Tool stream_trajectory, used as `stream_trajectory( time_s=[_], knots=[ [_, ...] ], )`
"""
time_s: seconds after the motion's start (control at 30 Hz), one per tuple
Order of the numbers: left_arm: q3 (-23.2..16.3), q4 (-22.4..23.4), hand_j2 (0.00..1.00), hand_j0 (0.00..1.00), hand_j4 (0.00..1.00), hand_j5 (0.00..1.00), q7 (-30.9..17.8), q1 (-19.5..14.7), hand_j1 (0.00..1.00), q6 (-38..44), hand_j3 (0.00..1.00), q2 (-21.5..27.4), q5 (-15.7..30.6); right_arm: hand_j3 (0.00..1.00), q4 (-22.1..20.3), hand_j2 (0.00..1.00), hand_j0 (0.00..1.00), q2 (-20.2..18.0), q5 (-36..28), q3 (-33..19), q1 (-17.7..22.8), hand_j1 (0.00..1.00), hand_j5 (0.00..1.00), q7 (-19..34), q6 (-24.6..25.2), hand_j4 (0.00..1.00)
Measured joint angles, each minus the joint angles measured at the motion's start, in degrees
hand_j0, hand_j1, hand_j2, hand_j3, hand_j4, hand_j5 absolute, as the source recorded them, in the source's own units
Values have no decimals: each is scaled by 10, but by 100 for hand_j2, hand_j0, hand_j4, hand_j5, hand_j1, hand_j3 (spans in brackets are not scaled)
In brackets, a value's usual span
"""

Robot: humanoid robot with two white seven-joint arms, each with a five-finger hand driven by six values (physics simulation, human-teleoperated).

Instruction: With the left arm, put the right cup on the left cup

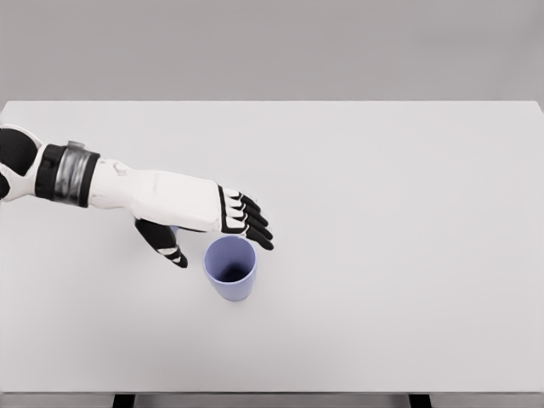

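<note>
Left hand [204,223]: reaches in from the left edge over the table, palm down, fingers stretched out and loose, thumb hanging below; it holds nothing.
Fingers [252,223]: black tips point right and slightly down, ending just above the cup's far rim; whether they touch it, I cannot tell.
Thumb [164,240]: just left of the cup, a small gap between them.
Cup [230,268]: pale lavender, upright, open mouth up, standing right under and in front of the fingertips, tucked between thumb and fingers.
Second cup: only a sliver shows under the palm, by the base of the thumb; the hand hides the rest.
Table [408,212]: flat white top carrying the cups, spreading well past the hand to the right.
</note>
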Motion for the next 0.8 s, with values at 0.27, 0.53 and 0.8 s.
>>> stream_trajectory(
  time_s=[0.27,0.53,0.8],
  knots=[
    [1,0,100,100,100,100,0,11,100,0,100,-26,-46,100,0,100,100,0,0,0,0,100,100,0,0,100],
    [2,0,100,100,100,100,0,10,100,-3,100,-30,-53,100,0,100,100,0,0,0,0,100,100,0,0,100],
    [4,0,100,100,100,100,0,8,100,-10,100,-28,-53,100,0,100,100,0,0,0,0,100,100,0,0,100]
  ],
)
